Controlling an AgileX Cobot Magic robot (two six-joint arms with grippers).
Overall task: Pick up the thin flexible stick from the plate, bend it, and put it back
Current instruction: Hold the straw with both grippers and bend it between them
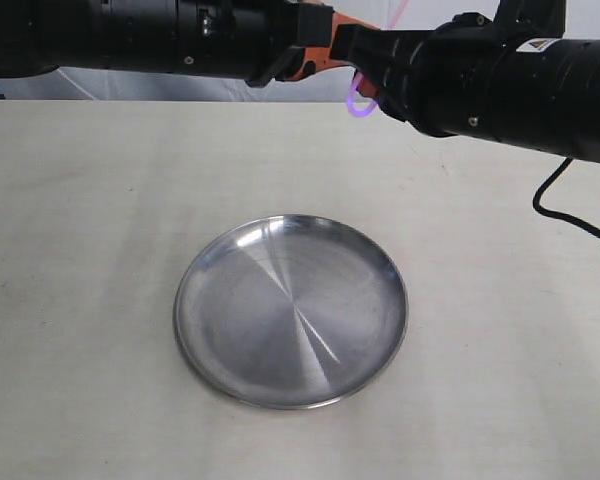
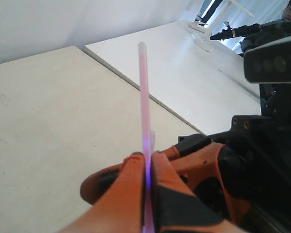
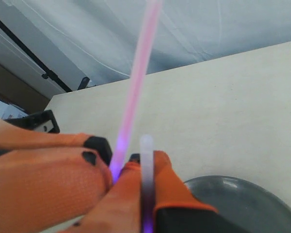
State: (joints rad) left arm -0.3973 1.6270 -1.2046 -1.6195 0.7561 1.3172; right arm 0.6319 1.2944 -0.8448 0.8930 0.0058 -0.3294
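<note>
High beyond the far rim of the plate point(image 1: 290, 218), the left gripper point(image 2: 148, 162) and right gripper point(image 3: 146, 170) each clench the thin flexible stick point(image 2: 144, 97), folded U-shaped, legs pointing upward.

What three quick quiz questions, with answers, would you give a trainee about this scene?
1. True or false: the stick is held up off the plate.
2. Of the left gripper and right gripper, which pinch the stick? A left only; B right only; C both.
3. Fill in: the stick is not straight but ___.
Key: 1 true; 2 C; 3 bent.
</note>
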